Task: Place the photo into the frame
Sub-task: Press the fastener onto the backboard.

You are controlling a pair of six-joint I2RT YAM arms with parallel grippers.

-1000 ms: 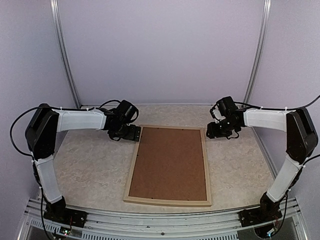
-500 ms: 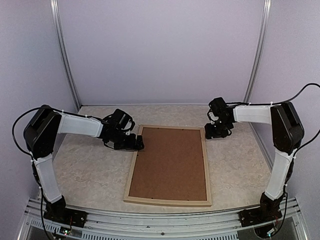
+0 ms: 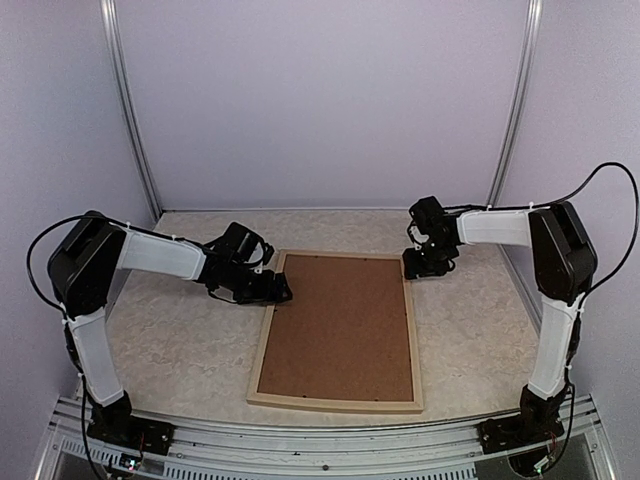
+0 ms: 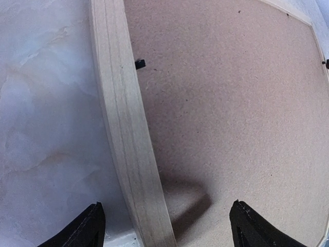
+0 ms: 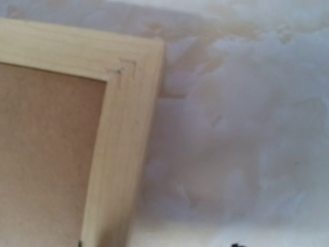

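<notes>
The frame [image 3: 335, 404] lies back-up on the desk [image 3: 180, 330], photo unseen, presumably under the backing board [image 3: 340, 325]; we note the left claw [image 3: 279, 291] and right claw [image 3: 412, 268], both spread, have just edged in at its far end.

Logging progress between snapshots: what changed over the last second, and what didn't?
The left gripper slid nearer and rightward, so its open fingers now sit either side of the frame at its left rail. The right gripper shifted left to the frame's far right corner. Nothing was grasped or released. The frame and brown backing board stayed put.
</notes>
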